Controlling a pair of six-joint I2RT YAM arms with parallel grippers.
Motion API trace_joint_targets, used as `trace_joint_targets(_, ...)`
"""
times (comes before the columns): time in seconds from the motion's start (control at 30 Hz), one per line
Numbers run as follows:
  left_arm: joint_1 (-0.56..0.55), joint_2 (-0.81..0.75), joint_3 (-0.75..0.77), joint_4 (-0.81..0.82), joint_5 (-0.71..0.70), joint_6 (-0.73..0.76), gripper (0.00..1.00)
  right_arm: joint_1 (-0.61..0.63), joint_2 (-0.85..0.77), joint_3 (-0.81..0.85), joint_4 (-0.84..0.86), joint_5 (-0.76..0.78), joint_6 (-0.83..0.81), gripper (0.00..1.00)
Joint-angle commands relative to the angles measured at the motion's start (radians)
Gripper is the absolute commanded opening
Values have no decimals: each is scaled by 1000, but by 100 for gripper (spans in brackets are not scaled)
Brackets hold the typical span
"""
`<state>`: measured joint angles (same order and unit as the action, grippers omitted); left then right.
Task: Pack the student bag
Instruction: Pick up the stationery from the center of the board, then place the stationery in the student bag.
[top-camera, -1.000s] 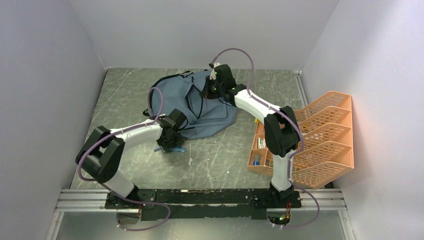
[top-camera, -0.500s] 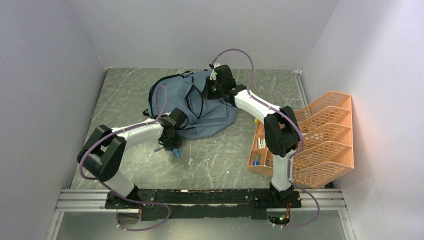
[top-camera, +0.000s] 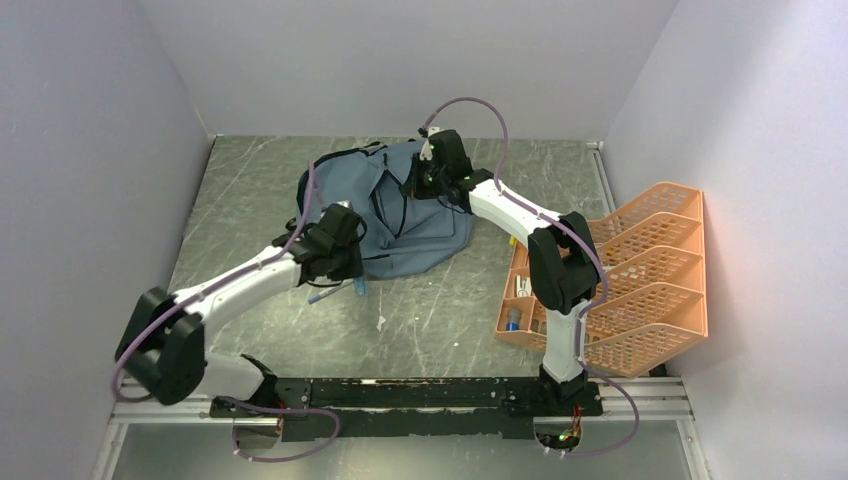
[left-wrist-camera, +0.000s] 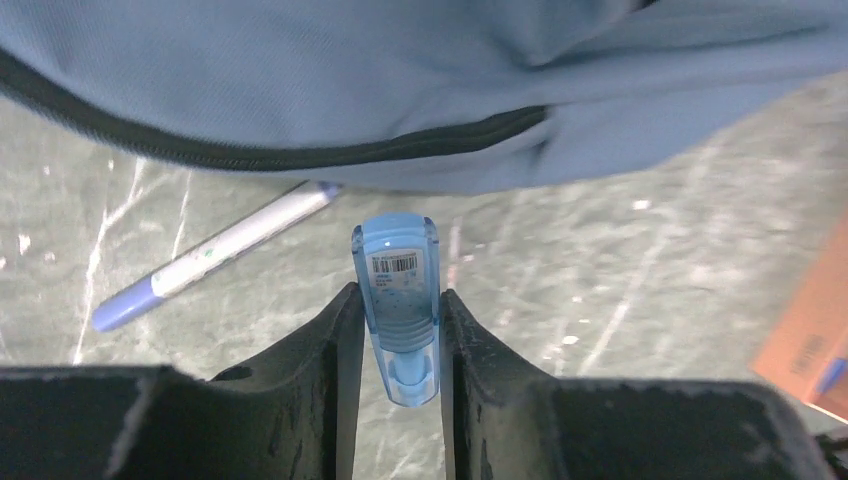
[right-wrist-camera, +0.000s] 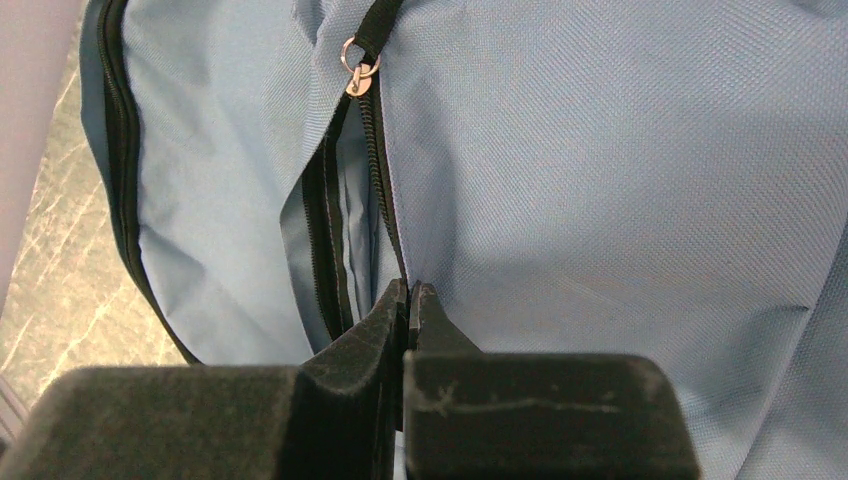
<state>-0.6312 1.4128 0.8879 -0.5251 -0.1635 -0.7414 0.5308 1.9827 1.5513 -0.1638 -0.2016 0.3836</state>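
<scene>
Left hand (left-wrist-camera: 398, 300) clamps a small blue tube (left-wrist-camera: 398, 265) by its sides, just short of the student bag (left-wrist-camera: 330, 90); a pen (left-wrist-camera: 215, 255) lies near on the bench (top-camera: 450, 310); right hand (right-wrist-camera: 408, 293) pinches bag fabric beside the open zip.

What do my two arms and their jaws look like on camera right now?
Both the left arm and right arm have white link shells with bulky black joint housings. A thin lilac cable loops outside each. The jaws are matte black, flat-faced and scuffed.
</scene>
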Motion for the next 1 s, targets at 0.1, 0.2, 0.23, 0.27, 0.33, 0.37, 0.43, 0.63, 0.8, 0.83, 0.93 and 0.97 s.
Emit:
trace_joint_targets(0.1, 6, -178, -19, 270, 57, 147, 8, -10, -46, -30, -51, -2, 1, 0)
trace_joint_targets(0.2, 20, -94, 81, 274, 60, 183, 5, -10, -50, -38, -46, -2, 4, 0)
trace_joint_targets(0.23, 24, -62, 107, 283, 63, 196, 5, -11, -51, -41, -44, -6, 4, 0)
trace_joint_targets(0.27, 27, -35, 131, 298, 75, 206, 5, -10, -53, -44, -41, -9, 6, 0)
trace_joint_targets(0.33, 35, 18, 171, 339, 120, 229, 5, -10, -56, -55, -30, -12, 9, 0)
trace_joint_targets(0.37, 37, 40, 187, 363, 136, 241, 5, -11, -56, -61, -24, -9, 10, 0)
trace_joint_targets(0.43, 43, 82, 216, 399, 153, 257, 5, -10, -53, -66, -22, -8, 13, 0)
trace_joint_targets(0.63, 79, 193, 281, 464, 169, 259, 5, -11, -47, -62, -21, -15, 7, 0)
trace_joint_targets(0.8, 103, 237, 291, 517, 199, 249, 5, -11, -46, -58, -18, -20, 9, 0)
trace_joint_targets(0.83, 107, 249, 300, 517, 196, 251, 5, -10, -45, -57, -16, -27, 11, 0)
trace_joint_targets(0.93, 117, 292, 336, 546, 199, 258, 5, -11, -54, -61, -4, -39, 18, 0)
trace_joint_targets(0.97, 120, 307, 348, 547, 203, 256, 5, -10, -59, -65, 3, -38, 21, 0)
